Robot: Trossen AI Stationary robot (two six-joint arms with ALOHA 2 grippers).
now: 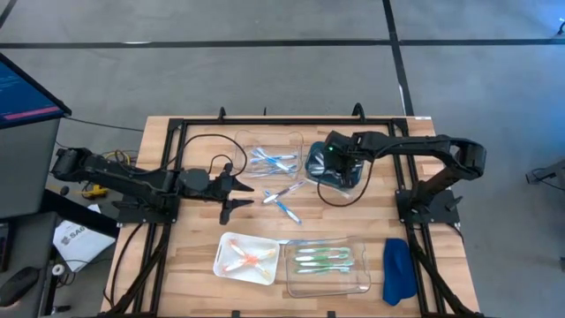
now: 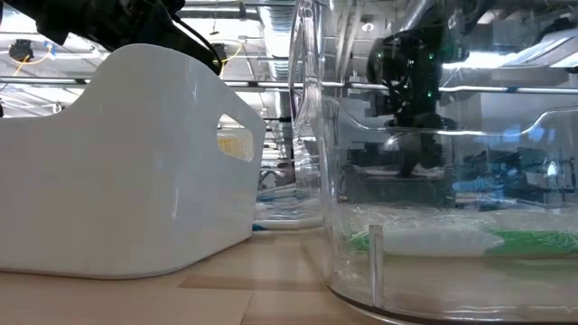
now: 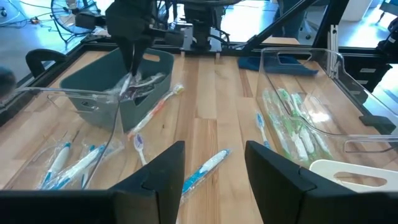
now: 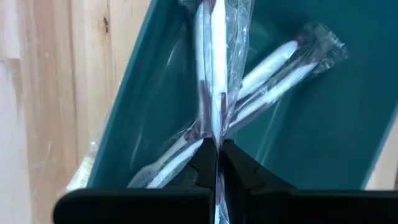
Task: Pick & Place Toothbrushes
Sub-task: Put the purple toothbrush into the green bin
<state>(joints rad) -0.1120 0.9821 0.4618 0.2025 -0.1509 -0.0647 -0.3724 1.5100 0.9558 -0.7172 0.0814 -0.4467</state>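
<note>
Right wrist view: the right gripper (image 4: 216, 163) has its fingers (image 4: 200, 168) pressed together, pinching a wrapped white toothbrush (image 4: 210, 56) that runs straight out from the fingertips over the teal bin (image 4: 298, 130); another wrapped brush (image 4: 273, 74) lies crossed beneath it. The left gripper (image 1: 237, 196) hovers with fingers spread above the tabletop (image 1: 199, 247), a blue toothbrush (image 3: 204, 172) lying just ahead of them.
</note>
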